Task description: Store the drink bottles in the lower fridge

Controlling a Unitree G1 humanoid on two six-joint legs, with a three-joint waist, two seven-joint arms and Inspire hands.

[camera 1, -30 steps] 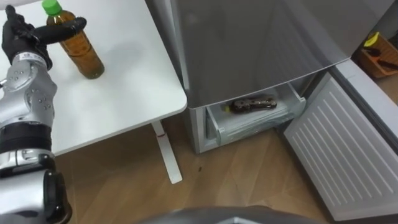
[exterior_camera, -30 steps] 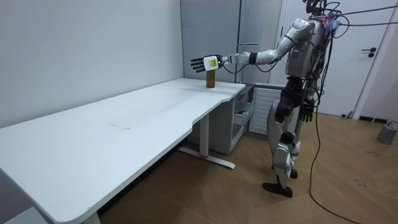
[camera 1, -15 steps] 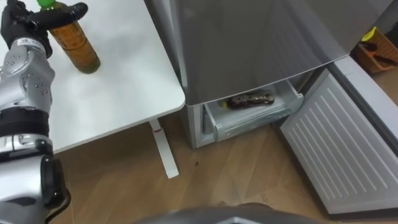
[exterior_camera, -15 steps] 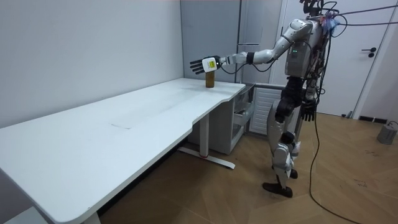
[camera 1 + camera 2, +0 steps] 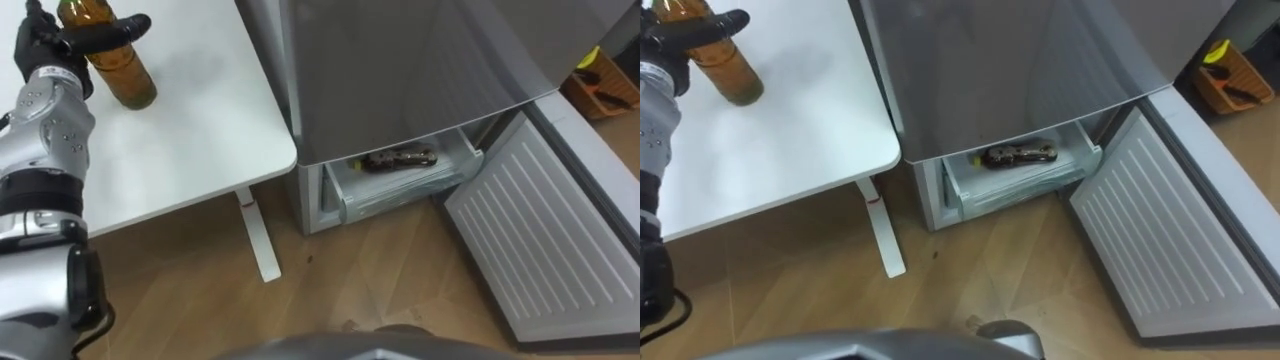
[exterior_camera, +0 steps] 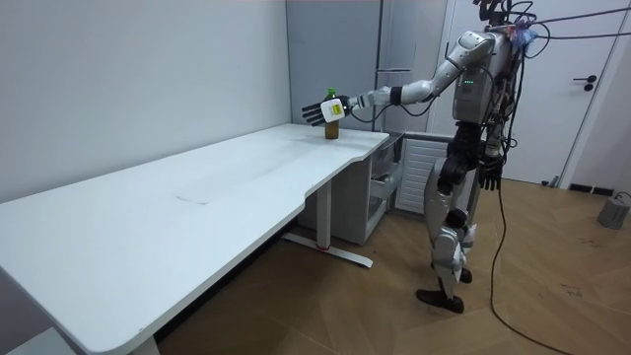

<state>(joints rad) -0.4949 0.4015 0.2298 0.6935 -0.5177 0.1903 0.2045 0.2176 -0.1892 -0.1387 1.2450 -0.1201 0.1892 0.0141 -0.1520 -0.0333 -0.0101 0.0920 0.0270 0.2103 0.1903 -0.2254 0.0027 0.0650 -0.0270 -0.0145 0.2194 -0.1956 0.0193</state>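
1. Task item. We identify the bottle (image 5: 122, 78) as a clear bottle of amber-brown liquid. It stands upright near the fridge end of the white table (image 5: 200, 130). In the room view its green cap shows above the hand.

2. Hand state. The left hand (image 5: 45, 48) is at the bottle's upper part, on its left side. The thumb lies straight across the bottle's near face. In the room view the fingers are spread and straight, reaching past the bottle, not curled round it. The right hand (image 6: 488, 179) hangs by the robot's hip; it is open.

3. Stance. The robot stands on the wooden floor at the table's end, before the fridge, with the left arm stretched out over the tabletop.

4. Surroundings.
- The grey fridge (image 5: 400, 70) stands just right of the table.
- Its lower drawer (image 5: 400, 185) is pulled out, and a dark mottled item (image 5: 395, 160) lies flat in it. We cannot tell what it is.
- The lower door (image 5: 540, 240) is swung open to the right, with its ribbed white inner face in view.
- An orange box (image 5: 610, 88) sits at the far right.

5. Obstructions. The table's right edge and the fridge's near left corner lie between the bottle and the drawer.
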